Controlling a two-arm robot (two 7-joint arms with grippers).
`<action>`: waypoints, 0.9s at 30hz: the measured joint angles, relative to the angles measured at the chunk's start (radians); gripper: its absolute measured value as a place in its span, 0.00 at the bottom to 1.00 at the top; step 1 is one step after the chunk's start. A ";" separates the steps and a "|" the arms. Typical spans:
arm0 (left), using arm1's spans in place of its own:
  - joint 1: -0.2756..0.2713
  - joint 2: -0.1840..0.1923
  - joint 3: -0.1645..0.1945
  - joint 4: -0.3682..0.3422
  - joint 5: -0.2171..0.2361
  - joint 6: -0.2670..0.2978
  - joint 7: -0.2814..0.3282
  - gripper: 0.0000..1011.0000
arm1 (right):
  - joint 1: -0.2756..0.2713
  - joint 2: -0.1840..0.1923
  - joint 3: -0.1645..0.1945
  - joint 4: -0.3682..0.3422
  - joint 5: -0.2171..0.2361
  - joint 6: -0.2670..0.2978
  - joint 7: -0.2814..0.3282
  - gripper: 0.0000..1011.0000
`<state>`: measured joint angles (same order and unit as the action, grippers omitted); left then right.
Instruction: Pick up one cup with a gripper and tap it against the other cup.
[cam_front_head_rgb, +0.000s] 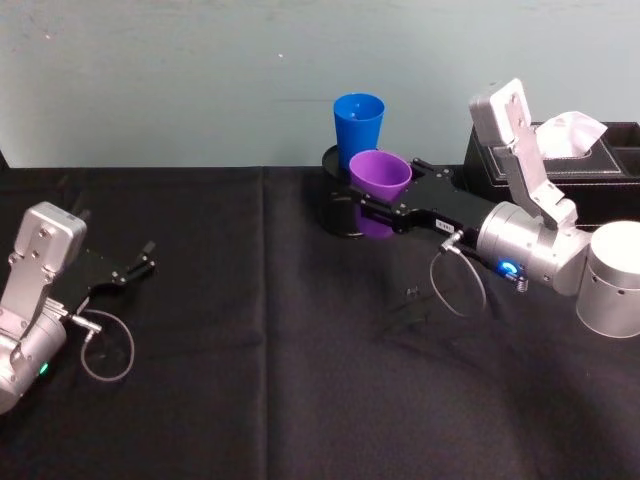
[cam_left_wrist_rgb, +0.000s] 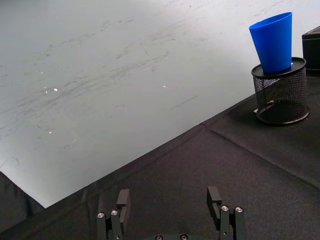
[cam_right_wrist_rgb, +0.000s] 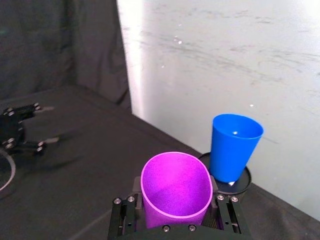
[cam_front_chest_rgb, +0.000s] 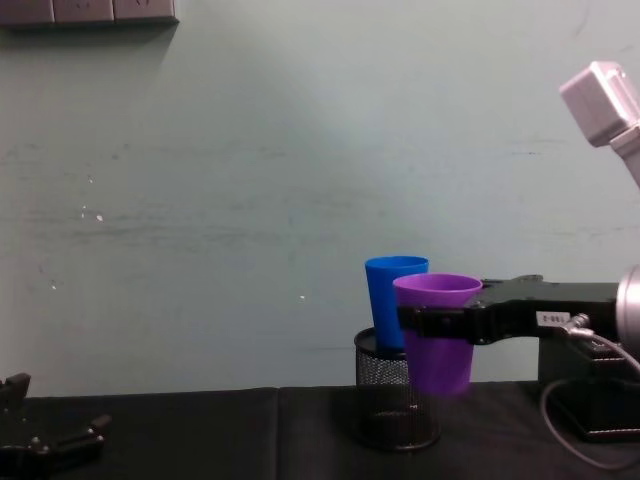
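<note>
Close under the right wrist camera, the purple cup (cam_right_wrist_rgb: 175, 187) sits upright between the long black fingers of the right gripper (cam_front_head_rgb: 388, 188), which pinches it from both sides in its upper part. We judge the grip is taken high, on the wider stretch, so that the tapered wall cannot slide down through the jaws. The cup hangs clear of the black-clothed table (cam_front_head_rgb: 250, 350), toward the far side. Its base is level with the wall of a black mesh pen pot (cam_front_chest_rgb: 385, 400) and its rim is a little lower than that of the blue cup (cam_front_head_rgb: 359, 120).

The blue cup stands upright on top of that pot, which is upside down and raises it. The purple cup is just beside the blue one, on the near side; we cannot tell whether the two walls touch. The lift appears done. What remains, in our reading, is the tap itself: a short, gentle push of purple against blue, soft enough not to tip the pot or shake the cup off.

The right arm reaches in from the right, in front of a black tissue box (cam_front_head_rgb: 570, 150). Well apart at the left of the table, the left gripper (cam_left_wrist_rgb: 168, 200) rests low over the cloth, its jaws spread and empty, parked out of the way.
</note>
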<state>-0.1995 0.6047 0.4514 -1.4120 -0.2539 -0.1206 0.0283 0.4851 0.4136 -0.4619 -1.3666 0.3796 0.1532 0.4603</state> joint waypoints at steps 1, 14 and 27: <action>0.000 0.000 0.000 0.000 0.000 0.000 0.000 0.99 | 0.002 -0.006 0.001 0.006 -0.002 -0.003 -0.005 0.72; 0.000 0.000 0.000 0.000 0.000 0.000 0.000 0.99 | 0.058 -0.107 0.024 0.144 -0.028 -0.061 -0.050 0.72; 0.000 0.000 0.000 0.000 0.000 0.000 0.000 0.99 | 0.133 -0.176 0.033 0.295 -0.072 -0.102 -0.055 0.72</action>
<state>-0.1994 0.6047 0.4514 -1.4120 -0.2539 -0.1206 0.0283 0.6177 0.2372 -0.4285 -1.0719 0.3079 0.0509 0.4048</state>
